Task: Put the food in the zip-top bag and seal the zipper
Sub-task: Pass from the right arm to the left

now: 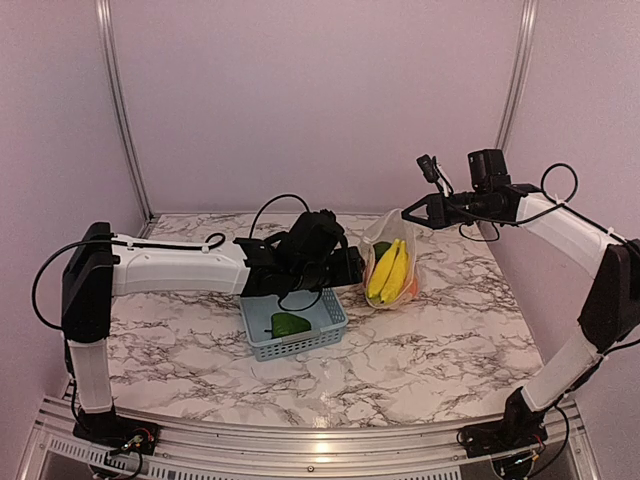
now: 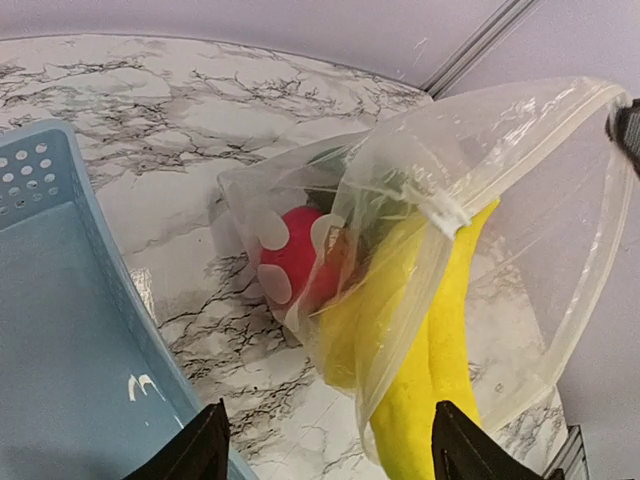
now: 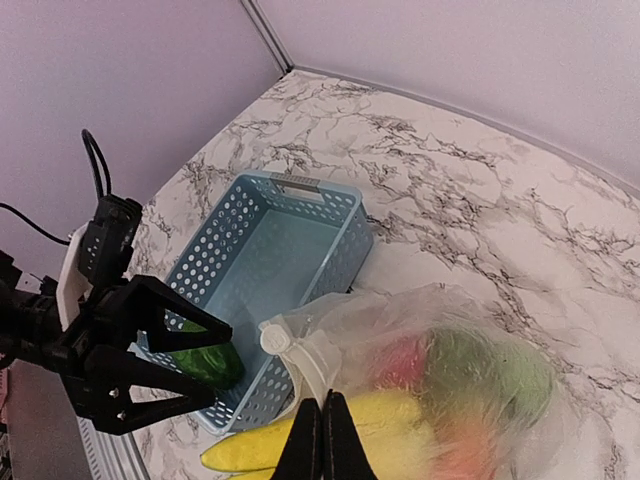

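Observation:
The clear zip-top bag (image 1: 398, 250) stands on the table right of centre. It holds yellow bananas (image 1: 389, 272), a red white-spotted piece (image 2: 293, 252), and green (image 3: 500, 375) and orange pieces. The banana ends (image 2: 440, 400) poke out of the bag's mouth. My right gripper (image 1: 408, 213) is shut on the bag's zipper strip (image 3: 318, 372) and holds the mouth edge up; the white slider (image 3: 275, 336) sits just beyond my fingers. My left gripper (image 1: 350, 268) is open and empty, just in front of the bag mouth (image 2: 328, 415). One green piece (image 1: 288, 325) lies in the basket.
The blue-grey mesh basket (image 1: 330, 322) sits left of the bag, under my left wrist, and shows in the left wrist view (image 2: 100, 300) and the right wrist view (image 3: 330, 215). Lilac walls and metal posts close the back and sides.

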`<action>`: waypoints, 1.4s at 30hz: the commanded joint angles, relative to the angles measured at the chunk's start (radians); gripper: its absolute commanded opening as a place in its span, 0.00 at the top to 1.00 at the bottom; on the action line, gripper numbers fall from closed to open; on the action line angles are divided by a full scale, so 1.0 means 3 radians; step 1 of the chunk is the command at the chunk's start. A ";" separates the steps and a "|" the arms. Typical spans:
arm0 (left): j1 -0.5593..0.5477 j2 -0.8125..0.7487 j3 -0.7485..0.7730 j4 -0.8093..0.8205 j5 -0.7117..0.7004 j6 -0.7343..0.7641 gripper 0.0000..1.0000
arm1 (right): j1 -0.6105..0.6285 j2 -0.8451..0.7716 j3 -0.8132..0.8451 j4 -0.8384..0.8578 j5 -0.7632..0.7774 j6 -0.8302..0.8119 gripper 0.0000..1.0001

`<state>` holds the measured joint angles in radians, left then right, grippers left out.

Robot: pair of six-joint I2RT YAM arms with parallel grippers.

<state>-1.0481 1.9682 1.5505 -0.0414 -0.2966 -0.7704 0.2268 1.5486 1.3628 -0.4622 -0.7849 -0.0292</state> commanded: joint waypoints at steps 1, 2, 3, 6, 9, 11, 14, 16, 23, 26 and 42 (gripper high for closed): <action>-0.0014 0.0023 -0.0150 0.0277 0.0107 0.0074 0.31 | -0.0009 -0.0005 0.0014 0.0164 -0.0113 0.0033 1.00; -0.0014 0.0086 -0.0103 0.0256 0.0141 0.0062 0.32 | -0.0009 0.0000 0.0014 0.0160 -0.0111 0.0031 1.00; -0.0014 0.0145 -0.0046 0.0214 0.0152 0.0039 0.33 | -0.0009 -0.0002 0.0018 0.0159 -0.0109 0.0031 1.00; -0.0014 0.0263 0.0031 0.0209 0.0191 -0.0022 0.35 | -0.0010 -0.0016 0.0013 0.0150 -0.0113 0.0038 1.00; -0.0013 0.0362 0.0097 0.0287 0.0272 0.0002 0.36 | -0.0009 -0.0037 -0.0006 0.0163 -0.0119 0.0043 1.00; -0.0014 0.0443 0.0192 0.0292 0.0324 0.0022 0.37 | -0.0009 -0.0043 -0.0016 0.0169 -0.0123 0.0051 1.00; -0.0014 0.0526 0.0297 0.0370 0.0393 0.0047 0.37 | -0.0010 -0.0038 -0.0042 0.0176 -0.0129 0.0051 1.00; -0.0014 0.0570 0.0349 0.0392 0.0407 0.0021 0.37 | -0.0010 -0.0036 -0.0050 0.0179 -0.0138 0.0056 1.00; 0.0007 0.0862 0.0720 -0.0053 0.0263 -0.0148 0.49 | -0.0009 -0.0053 -0.0071 0.0182 -0.0159 0.0054 1.00; 0.0039 0.0976 0.0854 -0.0153 0.0238 -0.0148 0.63 | -0.0010 -0.0066 -0.0082 0.0188 -0.0165 0.0054 1.00; 0.0076 0.0237 0.0847 -0.0187 0.0202 0.0083 1.00 | -0.0031 -0.0066 0.0139 -0.0245 0.0265 -0.0295 0.62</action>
<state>-1.0397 2.1715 1.8191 -0.1215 -0.2779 -0.7399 0.2249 1.5475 1.3411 -0.4702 -0.7616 -0.0620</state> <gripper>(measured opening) 0.019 0.222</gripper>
